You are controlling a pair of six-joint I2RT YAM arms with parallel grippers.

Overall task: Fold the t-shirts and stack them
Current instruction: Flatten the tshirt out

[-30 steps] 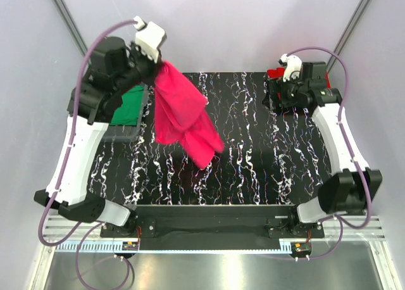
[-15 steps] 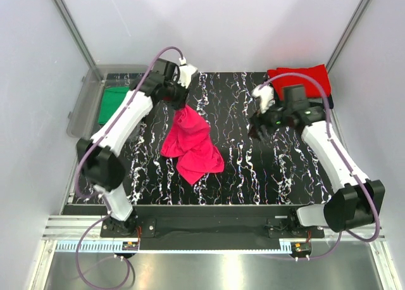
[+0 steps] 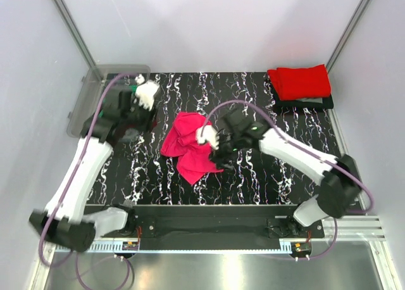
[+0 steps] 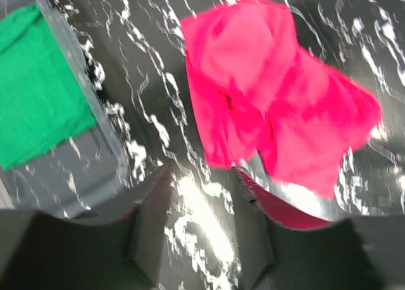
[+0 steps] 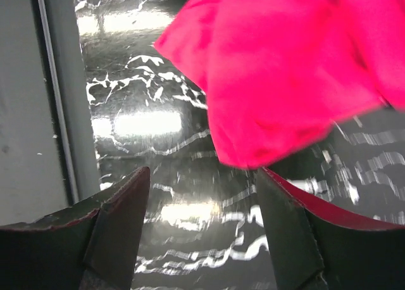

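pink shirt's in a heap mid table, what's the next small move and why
Probably lower the right gripper and pinch the edge of the pink t-shirt: it lies crumpled, needing spreading before folding, the right gripper hangs open just beside it, and the left gripper is open and off the cloth.

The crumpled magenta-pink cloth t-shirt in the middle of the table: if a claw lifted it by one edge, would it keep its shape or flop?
Probably flop: the magenta-pink cloth t-shirt lies in soft, uneven folds, so it would likely hang limp. It looks thin, so likely light. Pushed, it would probably bunch up on the glossy black marbled table.
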